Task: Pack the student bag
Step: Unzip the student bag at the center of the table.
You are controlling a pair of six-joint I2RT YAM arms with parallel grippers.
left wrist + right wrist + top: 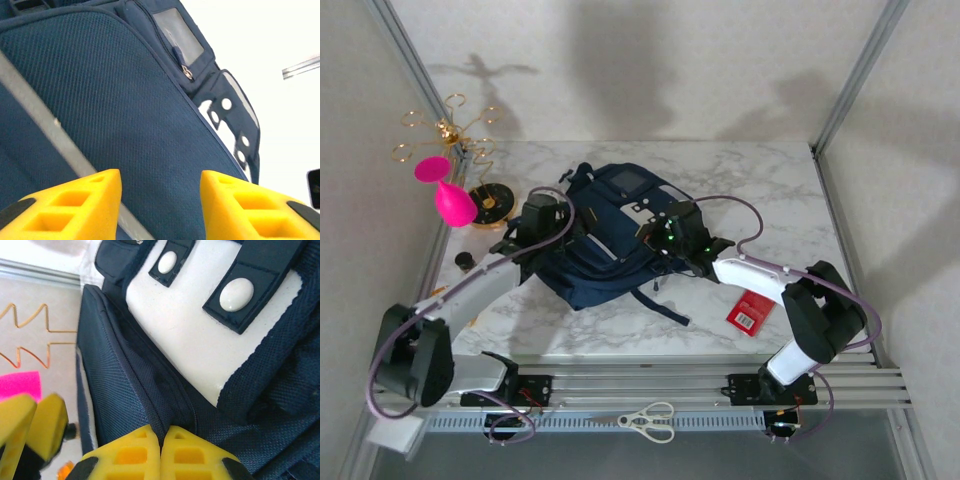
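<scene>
bag: student bag (590,270) between the hands, long axis far-to-near
left hand (160,205): half-spread, empty
right hand (161,452): closed, at bag seam

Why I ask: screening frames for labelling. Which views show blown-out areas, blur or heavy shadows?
Left wrist: everything right of the student bag is blown out to white. Right wrist: the bag fabric is sharp, but the pink object at the left edge looks soft. Top external: broad soft shadows fall on the back wall, while the marble table is evenly lit.

White marble-look table (800,180) w/ plain pale walls (670,60) behind (soft shadows on them), alu posts (860,70) at corners.
</scene>
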